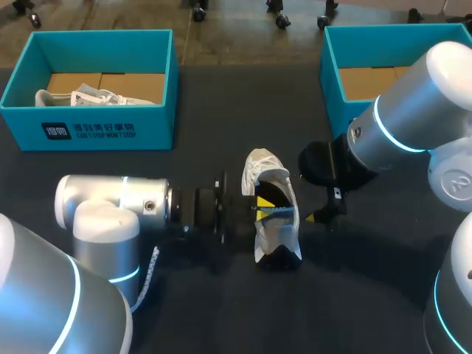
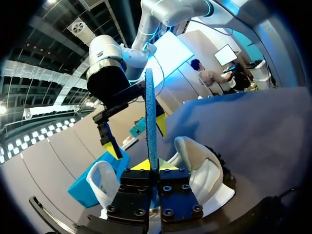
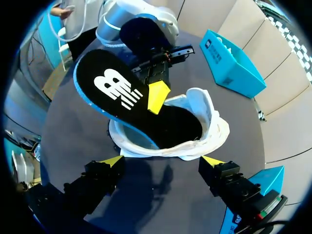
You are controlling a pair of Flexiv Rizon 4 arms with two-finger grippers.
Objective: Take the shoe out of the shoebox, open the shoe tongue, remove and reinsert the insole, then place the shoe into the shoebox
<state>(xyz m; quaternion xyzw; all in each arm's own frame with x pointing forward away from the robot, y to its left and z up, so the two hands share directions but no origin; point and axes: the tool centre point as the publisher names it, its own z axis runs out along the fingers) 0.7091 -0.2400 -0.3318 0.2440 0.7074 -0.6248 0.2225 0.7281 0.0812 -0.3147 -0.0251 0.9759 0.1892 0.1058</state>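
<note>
A white shoe (image 1: 259, 166) lies in the middle of the dark table, also seen in the right wrist view (image 3: 207, 126). My left gripper (image 1: 263, 206) comes in from the left and is shut on the insole (image 3: 117, 92), which is black with a white logo and a blue edge. In the left wrist view the insole (image 2: 151, 117) stands edge-on between the fingers of that gripper (image 2: 157, 168). One end of the insole sits in the shoe's opening and the other end is tilted up out of it. My right gripper (image 3: 163, 163) hangs open just beside the shoe (image 1: 324, 210), touching nothing.
A teal shoebox (image 1: 96, 129) at the back left holds another white shoe (image 1: 81, 96). A second teal shoebox (image 1: 332, 66) stands at the back right, partly hidden behind my right arm. Dark table surface surrounds the shoe.
</note>
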